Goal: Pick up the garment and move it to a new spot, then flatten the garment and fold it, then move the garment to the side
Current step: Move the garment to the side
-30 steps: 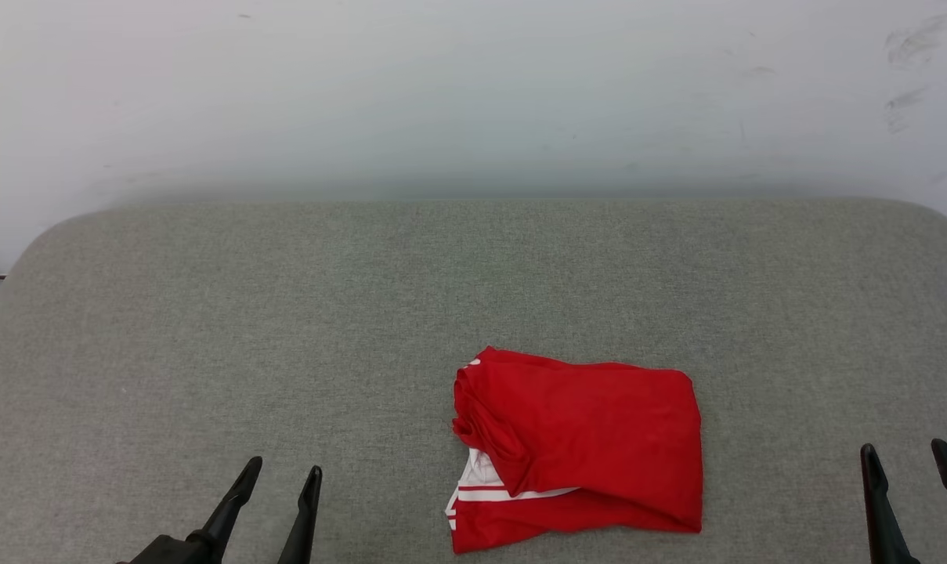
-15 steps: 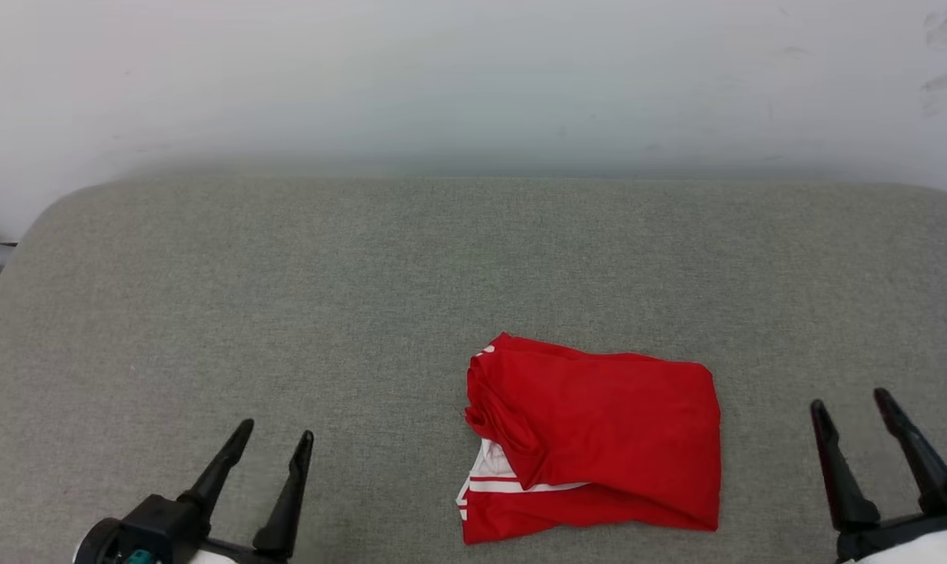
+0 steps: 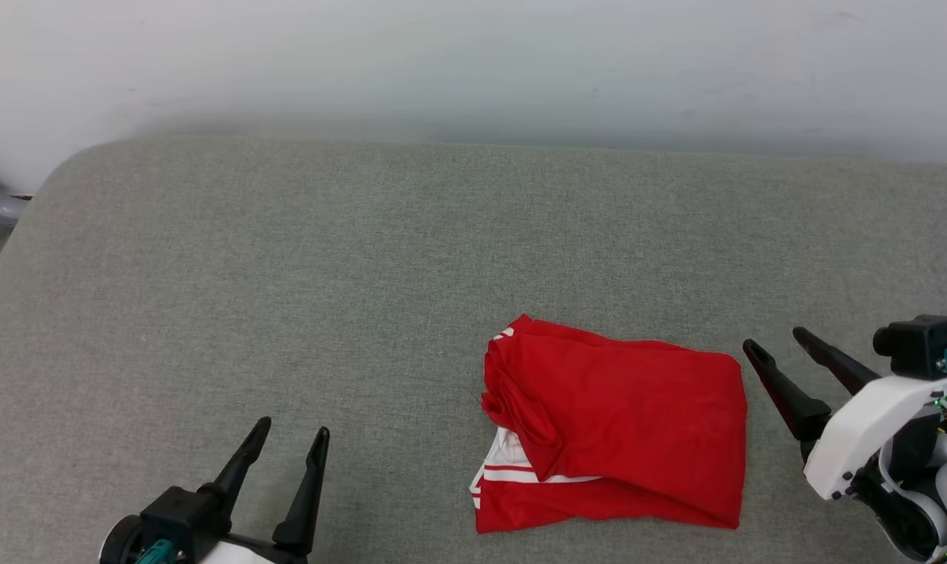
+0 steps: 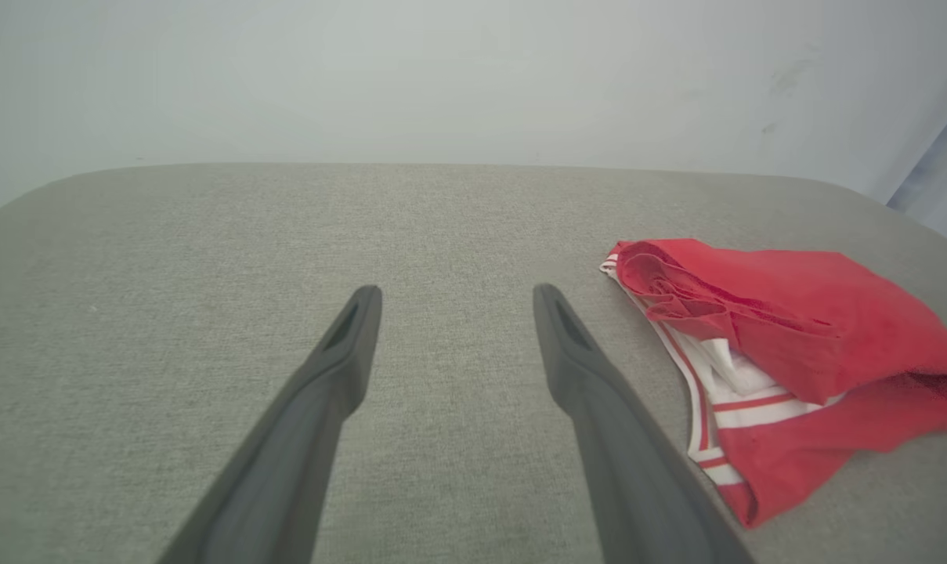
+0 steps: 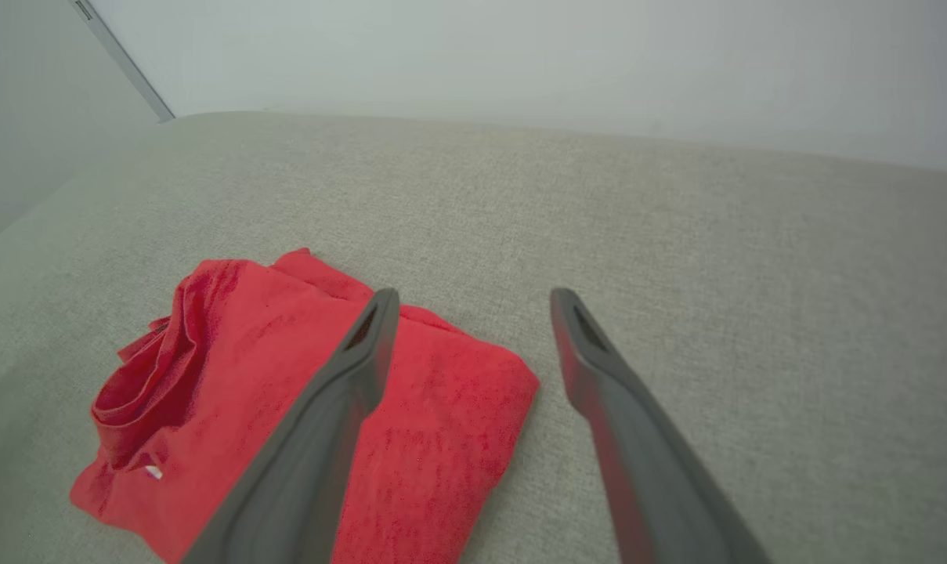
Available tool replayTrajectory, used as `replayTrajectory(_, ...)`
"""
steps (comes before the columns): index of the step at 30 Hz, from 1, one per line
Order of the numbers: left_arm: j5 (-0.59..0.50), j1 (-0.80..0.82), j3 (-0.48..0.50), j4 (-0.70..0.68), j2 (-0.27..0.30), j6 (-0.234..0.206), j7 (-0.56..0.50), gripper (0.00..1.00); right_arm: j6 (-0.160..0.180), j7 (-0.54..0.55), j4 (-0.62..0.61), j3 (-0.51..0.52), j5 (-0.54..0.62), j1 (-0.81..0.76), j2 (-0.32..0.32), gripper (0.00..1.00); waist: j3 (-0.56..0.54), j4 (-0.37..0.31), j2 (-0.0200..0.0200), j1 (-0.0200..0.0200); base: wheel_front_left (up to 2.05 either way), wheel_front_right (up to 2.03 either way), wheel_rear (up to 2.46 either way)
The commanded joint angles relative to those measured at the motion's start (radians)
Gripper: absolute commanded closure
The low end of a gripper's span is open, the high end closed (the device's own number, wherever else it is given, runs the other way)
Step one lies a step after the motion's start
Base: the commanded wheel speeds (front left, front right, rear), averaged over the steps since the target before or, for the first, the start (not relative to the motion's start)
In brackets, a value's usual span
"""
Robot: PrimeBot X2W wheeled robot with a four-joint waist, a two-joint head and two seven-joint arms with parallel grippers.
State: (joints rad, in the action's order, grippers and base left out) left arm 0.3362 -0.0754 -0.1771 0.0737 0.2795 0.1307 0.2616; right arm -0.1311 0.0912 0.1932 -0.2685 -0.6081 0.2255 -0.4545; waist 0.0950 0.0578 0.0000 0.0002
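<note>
right gripper (image 3: 772,339): fingers spread wide, empty, tips just beside the right edge of the red jersey T-shirt (image 3: 630,415), lower right of the head frame. left gripper (image 3: 294,428): fingers equally wide, empty, lower left, well apart from it. Shirt lies bunched on the grey bench (image 3: 285,274), long axis left-right, collar roll and striped trim at its left end. I'd judge the right arm the nearer one for the pick.
</note>
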Motion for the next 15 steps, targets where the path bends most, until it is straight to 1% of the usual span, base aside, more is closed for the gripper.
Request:
replayTrajectory(1,0.001,0.015,-0.009,0.008,-0.006,0.0,0.004,0.0,0.001,0.084,0.016,-0.005,-0.041,0.028,-0.009,0.0,0.004,0.004,0.0,-0.0002,0.0,0.0,0.0)
replayTrajectory(5,0.006,0.026,-0.032,0.023,-0.015,0.0,0.004,0.0,0.001,0.302,0.047,0.004,-0.105,0.068,-0.01,0.0,0.014,0.012,0.0,-0.0002,0.0,0.0,0.0)
replayTrajectory(6,0.007,0.029,-0.035,0.026,-0.016,0.0,0.004,0.0,0.001,0.344,0.044,0.011,-0.11,0.079,-0.015,0.0,0.017,0.014,0.0,-0.0002,0.0,0.0,0.0)
replayTrajectory(8,0.01,0.035,-0.044,0.031,-0.017,0.0,0.004,0.0,0.001,0.429,0.051,0.034,-0.125,0.086,-0.005,0.0,0.021,0.019,0.0,-0.0002,0.0,0.0,0.0)
replayTrajectory(13,0.01,0.046,-0.062,0.042,-0.02,0.0,0.004,0.0,0.001,0.565,0.049,0.108,-0.122,0.053,0.041,0.0,0.031,0.033,0.0,-0.0002,0.0,0.0,0.0)
replayTrajectory(15,0.01,0.049,-0.065,0.043,-0.02,0.0,0.004,0.0,0.001,0.585,0.051,0.121,-0.12,0.041,0.052,0.0,0.033,0.036,0.0,-0.0002,0.0,0.0,0.0)
